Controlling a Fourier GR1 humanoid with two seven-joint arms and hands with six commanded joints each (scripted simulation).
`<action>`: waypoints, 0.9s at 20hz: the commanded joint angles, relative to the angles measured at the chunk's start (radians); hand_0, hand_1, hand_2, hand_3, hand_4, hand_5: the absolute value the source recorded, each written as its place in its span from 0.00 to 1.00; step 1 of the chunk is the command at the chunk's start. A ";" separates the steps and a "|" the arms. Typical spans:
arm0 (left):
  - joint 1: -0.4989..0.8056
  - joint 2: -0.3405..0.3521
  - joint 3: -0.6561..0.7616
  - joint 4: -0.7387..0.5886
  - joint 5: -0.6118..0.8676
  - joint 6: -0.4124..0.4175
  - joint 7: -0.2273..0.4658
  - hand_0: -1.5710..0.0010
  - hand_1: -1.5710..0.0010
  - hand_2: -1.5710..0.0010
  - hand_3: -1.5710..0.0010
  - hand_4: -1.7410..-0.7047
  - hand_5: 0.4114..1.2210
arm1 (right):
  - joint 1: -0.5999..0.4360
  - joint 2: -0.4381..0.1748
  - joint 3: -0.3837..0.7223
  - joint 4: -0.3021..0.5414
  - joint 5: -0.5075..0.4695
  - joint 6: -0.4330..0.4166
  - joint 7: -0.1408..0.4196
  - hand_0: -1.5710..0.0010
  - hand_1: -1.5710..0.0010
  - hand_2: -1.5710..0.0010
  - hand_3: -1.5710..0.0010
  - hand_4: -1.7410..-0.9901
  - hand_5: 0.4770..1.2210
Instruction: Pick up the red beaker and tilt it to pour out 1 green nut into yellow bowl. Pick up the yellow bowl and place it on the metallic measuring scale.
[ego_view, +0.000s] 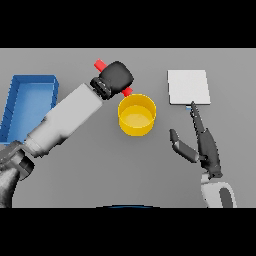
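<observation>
Grey tabletop (100, 170) fills the head view from edge to edge. Coming in from the lower left, the left arm reaches diagonally up across it, and the left hand (116, 77) is curled tight around the red beaker (100, 64). Only two bits of red show past the dark fingers: one end sticking out up and to the left of the hand, the other poking out at its lower right, so the beaker lies tilted rather than upright. That lower end sits right at the rim of the yellow bowl (136, 116), which stands just below and to the right of the hand. No green nut lies in the bowl. Left of the arm, a blue tray (30, 80) rests on the table.

Right hand (200, 142) hangs well to the right of the bowl, fingers straight and spread apart, holding nothing. Its fingertips point up toward the metallic measuring scale (188, 86), a pale square plate just beyond them.
</observation>
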 joint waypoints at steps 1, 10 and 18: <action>-0.010 0.002 -0.026 0.008 -0.027 -0.004 -0.004 0.00 0.00 0.00 0.00 0.04 1.00 | 0.005 -0.003 0.003 -0.008 0.003 0.002 -0.003 1.00 1.00 1.00 1.00 0.90 0.28; -0.096 -0.038 -0.146 0.090 -0.170 0.009 -0.008 0.00 0.00 0.00 0.00 0.01 1.00 | -0.010 0.012 -0.003 0.029 -0.022 0.011 -0.022 1.00 1.00 1.00 1.00 0.90 0.30; -0.150 -0.059 -0.275 0.093 -0.297 -0.005 -0.042 0.00 0.00 0.00 0.00 0.01 1.00 | -0.011 0.027 0.014 0.027 0.033 -0.032 -0.021 1.00 1.00 1.00 1.00 0.88 0.27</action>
